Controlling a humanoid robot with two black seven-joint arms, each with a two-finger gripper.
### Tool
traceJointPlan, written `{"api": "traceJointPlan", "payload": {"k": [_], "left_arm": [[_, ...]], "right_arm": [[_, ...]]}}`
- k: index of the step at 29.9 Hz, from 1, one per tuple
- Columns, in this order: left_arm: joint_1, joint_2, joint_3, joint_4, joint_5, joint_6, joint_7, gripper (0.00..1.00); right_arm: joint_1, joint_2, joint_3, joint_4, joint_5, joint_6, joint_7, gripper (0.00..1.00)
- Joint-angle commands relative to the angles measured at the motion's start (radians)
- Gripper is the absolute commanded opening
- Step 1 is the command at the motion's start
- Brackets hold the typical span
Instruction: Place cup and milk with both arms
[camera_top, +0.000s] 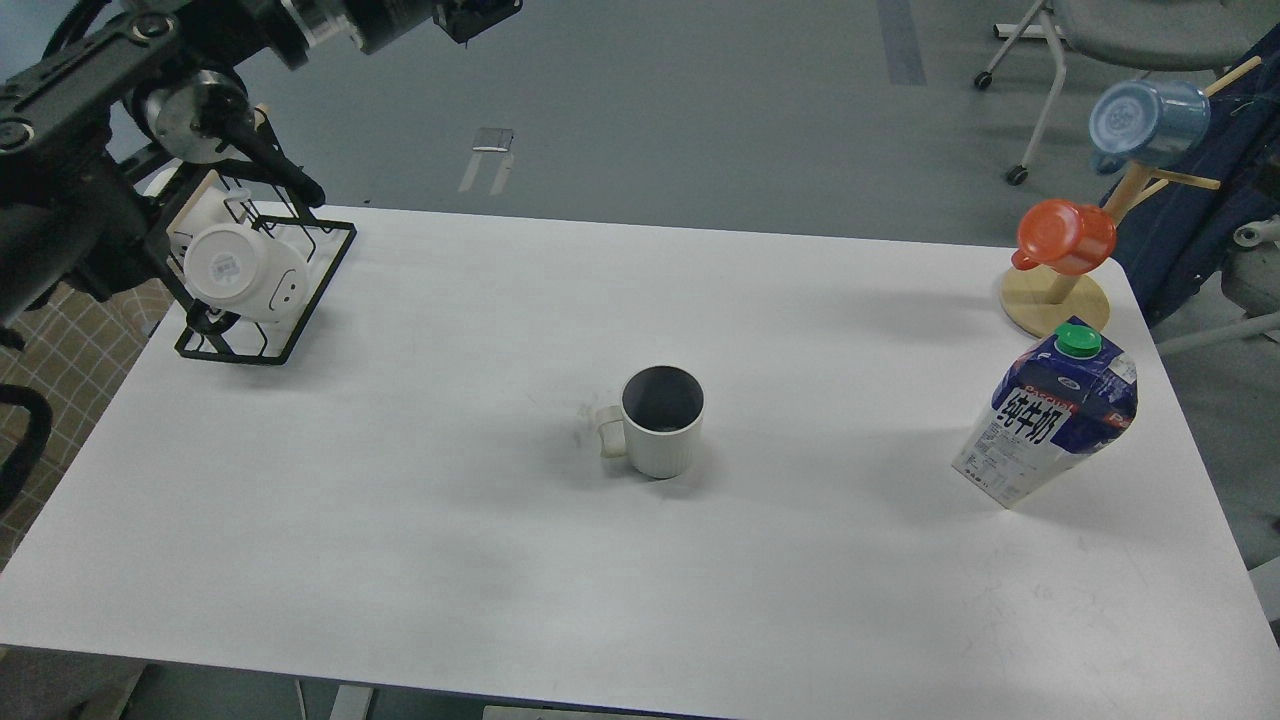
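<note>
The cup (662, 422) stands upright near the middle of the white table (400, 520), with its handle to the left and its dark inside showing. The milk (1052, 415) stands upright near the table's right edge, green cap on top. My left arm rises along the top left. Its gripper (478, 16) is dark and cut off by the top edge, far above and behind the cup, touching nothing I can see. I cannot tell its fingers apart. My right arm is out of view.
A black wire rack (262, 300) at the back left holds a white mug (245, 270) on its side. A wooden cup tree (1056, 300) at the back right carries an orange cup (1066, 236) and a translucent blue cup (1146, 118). A chair (1120, 30) stands beyond.
</note>
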Motion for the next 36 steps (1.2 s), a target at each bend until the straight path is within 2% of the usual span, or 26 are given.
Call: {"api": "traceJointPlan", "payload": {"k": [1, 5, 8, 17, 27, 29, 33, 34, 36], "left_arm": [[0.002, -0.004, 0.002, -0.001, 0.0, 0.0, 0.001, 0.94], [0.003, -0.008, 0.002, -0.001, 0.002, 0.0, 0.001, 0.95], [0.016, -0.01, 0.002, -0.001, 0.002, 0.0, 0.001, 0.95], [0.03, -0.007, 0.002, -0.018, 0.002, 0.0, 0.001, 0.95], [0.039, -0.007, 0.003, -0.018, 0.01, 0.0, 0.003, 0.95], [0.039, -0.007, 0.003, -0.018, 0.01, 0.0, 0.001, 0.95], [0.039, -0.007, 0.006, -0.018, 0.013, 0.0, 0.003, 0.95], [0.039, -0.007, 0.006, -0.018, 0.013, 0.0, 0.003, 0.95], [0.042, -0.007, 0.008, -0.018, 0.014, 0.0, 0.003, 0.95]], "right_arm": [[-0.028, -0.004, -0.126, -0.003, -0.064, -0.051, 0.0, 1.0], [-0.031, 0.014, -0.275, -0.009, -0.095, -0.051, 0.0, 1.0], [-0.031, 0.054, -0.308, -0.032, -0.127, -0.051, 0.0, 1.0], [-0.029, 0.231, -0.279, -0.135, -0.144, -0.051, 0.0, 0.98], [-0.022, 0.327, -0.239, -0.195, -0.148, -0.051, 0.0, 0.9], [-0.022, 0.343, -0.239, -0.215, -0.148, -0.051, 0.0, 0.85], [-0.02, 0.373, -0.24, -0.228, -0.148, -0.051, 0.0, 0.63], [-0.02, 0.38, -0.24, -0.235, -0.148, -0.051, 0.0, 0.51], [-0.02, 0.384, -0.24, -0.242, -0.148, -0.051, 0.0, 0.36]]}}
